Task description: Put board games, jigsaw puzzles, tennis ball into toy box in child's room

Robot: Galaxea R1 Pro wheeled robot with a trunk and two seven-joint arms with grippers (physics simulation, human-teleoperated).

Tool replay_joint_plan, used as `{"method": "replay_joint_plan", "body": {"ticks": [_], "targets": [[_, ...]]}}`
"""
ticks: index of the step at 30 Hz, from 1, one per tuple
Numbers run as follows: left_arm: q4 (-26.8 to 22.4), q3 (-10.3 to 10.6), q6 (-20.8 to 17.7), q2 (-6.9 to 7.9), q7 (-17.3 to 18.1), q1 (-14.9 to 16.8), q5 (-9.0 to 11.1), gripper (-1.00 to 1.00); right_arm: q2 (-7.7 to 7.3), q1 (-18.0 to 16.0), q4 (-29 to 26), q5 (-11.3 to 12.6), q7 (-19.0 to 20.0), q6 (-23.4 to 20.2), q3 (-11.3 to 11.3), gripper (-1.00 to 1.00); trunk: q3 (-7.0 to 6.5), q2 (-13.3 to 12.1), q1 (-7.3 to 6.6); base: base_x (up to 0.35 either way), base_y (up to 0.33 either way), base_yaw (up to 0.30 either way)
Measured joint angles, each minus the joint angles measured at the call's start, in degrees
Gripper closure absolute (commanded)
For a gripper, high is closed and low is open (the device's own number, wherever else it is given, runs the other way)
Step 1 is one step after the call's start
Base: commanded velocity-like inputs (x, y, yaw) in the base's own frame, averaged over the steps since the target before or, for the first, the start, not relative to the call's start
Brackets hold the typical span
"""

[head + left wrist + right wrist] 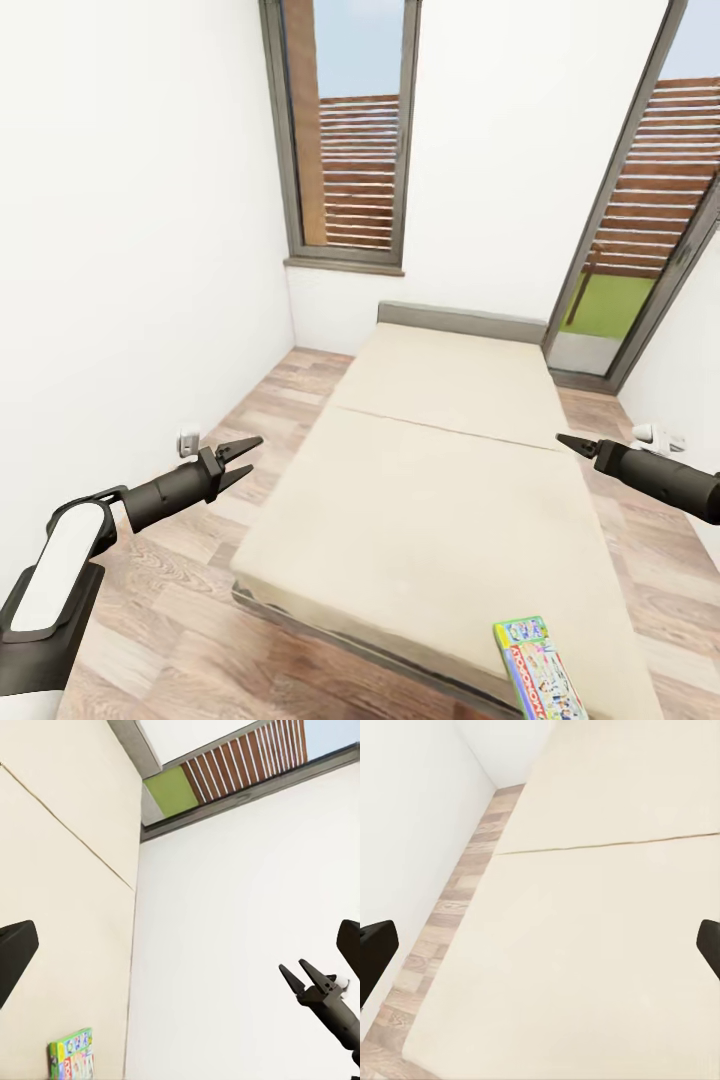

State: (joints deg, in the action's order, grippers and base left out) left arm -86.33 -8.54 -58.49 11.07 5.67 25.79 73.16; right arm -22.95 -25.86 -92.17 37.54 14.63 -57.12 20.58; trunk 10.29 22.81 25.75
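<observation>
While the left gripper [243, 458] hangs over the wood-plank floor [180, 620] left of the bed [440, 480], its fingers stand spread apart and hold nothing. The right gripper [566, 441] hovers at the bed's right edge, well apart from the left one, and in the left wrist view its two fingers [294, 982] are parted and empty too. Between the arms lies the plain beige mattress, with a low headboard [462, 320] at the far end. A board game [538, 668] with a green top and a red banner lies flat on the near right corner of the bed. Two tall dark-framed windows [345, 130] stand in the far white wall.
</observation>
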Motion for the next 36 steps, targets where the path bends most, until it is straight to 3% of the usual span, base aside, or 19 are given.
{"method": "replay_joint_plan", "body": {"ticks": [15,36], "targets": [[0.01,0.0,0.0,0.0,0.0,0.0,0.01,-1.0,0.0,-0.02,-0.01,0.0,0.0,-0.04,0.06,-1.0,-1.38,0.0,0.0,0.0,0.25,-0.071],[0.0,0.0,0.01,0.01,0.03,0.0,0.03,-1.0,0.0,0.01,-0.02,0.02,-0.01,-0.04,0.09,-1.0,-3.31,-0.01,0.0,0.0,0.043,-0.071]]}}
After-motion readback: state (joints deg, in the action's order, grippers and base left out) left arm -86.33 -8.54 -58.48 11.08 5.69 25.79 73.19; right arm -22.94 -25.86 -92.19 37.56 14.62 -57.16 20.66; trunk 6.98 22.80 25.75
